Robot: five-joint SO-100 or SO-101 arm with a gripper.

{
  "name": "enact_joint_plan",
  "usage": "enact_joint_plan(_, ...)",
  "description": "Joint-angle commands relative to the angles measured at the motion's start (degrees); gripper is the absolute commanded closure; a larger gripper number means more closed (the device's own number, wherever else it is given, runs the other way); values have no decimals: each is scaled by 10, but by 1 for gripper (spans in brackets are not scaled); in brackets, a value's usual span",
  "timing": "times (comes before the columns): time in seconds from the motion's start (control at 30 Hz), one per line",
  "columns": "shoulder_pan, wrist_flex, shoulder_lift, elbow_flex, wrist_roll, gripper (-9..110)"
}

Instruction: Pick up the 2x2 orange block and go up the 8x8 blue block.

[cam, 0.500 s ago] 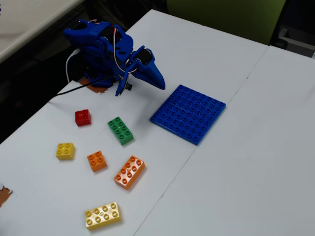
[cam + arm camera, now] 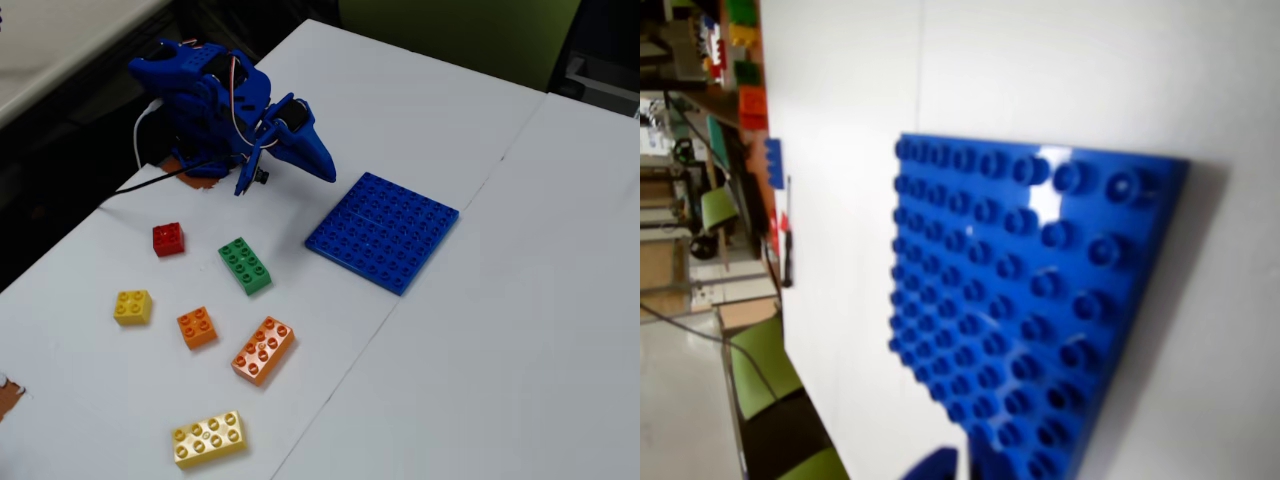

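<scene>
While the gripper [image 2: 318, 160] hangs folded near the arm's base, jaws seemingly closed and empty, the 2x2 orange block [image 2: 197, 327] lies untouched beside a longer orange brick [image 2: 263, 350], risking a mistaken grab; the 8x8 blue block [image 2: 383, 231] waits apart.

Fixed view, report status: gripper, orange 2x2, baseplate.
Gripper empty, folded near arm base, jaw state unclear. 2x2 orange block untouched on table. 8x8 blue block bare. Green brick sits between arm and orange block.

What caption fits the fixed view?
Folded arm's tool idle beside the 8x8 blue block; 2x2 orange block untouched.
</scene>
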Motion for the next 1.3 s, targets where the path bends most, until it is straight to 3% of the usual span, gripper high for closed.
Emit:
enact_joint_plan(0.0,-1,2,24,25,0,101)
enact_joint_plan(1.27,-4,-8,24,25,-7,101)
